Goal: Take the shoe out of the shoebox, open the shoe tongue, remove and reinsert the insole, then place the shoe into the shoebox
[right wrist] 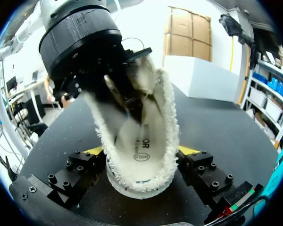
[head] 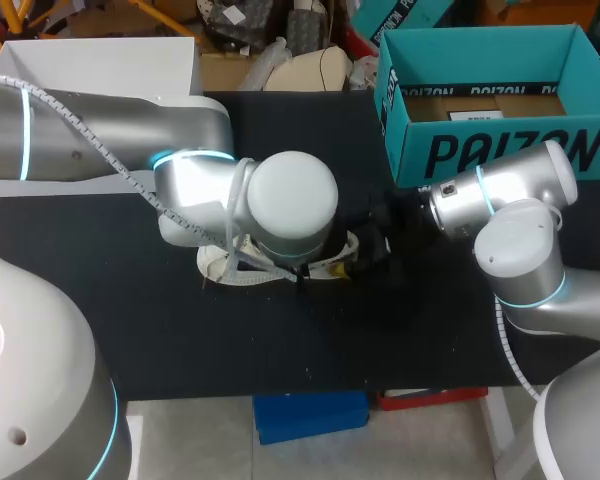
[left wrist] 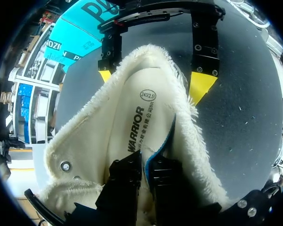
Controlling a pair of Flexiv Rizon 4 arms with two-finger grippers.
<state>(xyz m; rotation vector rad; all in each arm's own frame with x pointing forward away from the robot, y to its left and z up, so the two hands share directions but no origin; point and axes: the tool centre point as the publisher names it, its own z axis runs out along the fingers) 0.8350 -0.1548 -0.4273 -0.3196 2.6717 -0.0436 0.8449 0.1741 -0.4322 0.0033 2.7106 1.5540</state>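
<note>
A white fleece-lined shoe (head: 225, 268) lies mid-table under my left arm's wrist. In the left wrist view my left gripper (left wrist: 145, 165) is shut on the blue-edged rim of the printed insole (left wrist: 132, 108), its black fingers (left wrist: 125, 176) pinching it inside the shoe (left wrist: 85, 146). My right gripper (right wrist: 141, 157) straddles one end of the shoe (right wrist: 167, 108), with a yellow-tipped finger (right wrist: 191, 151) pressed against each side. The insole (right wrist: 132, 141) still lies in the shoe, only its blue edge curling up at the left gripper. The teal shoebox (head: 495, 150) stands open at the back right.
A white box lid (head: 90, 65) lies at the back left of the black table (head: 100, 330). Both arms crowd the middle, around the shoe. The shoebox holds a brown cardboard insert (head: 480, 103).
</note>
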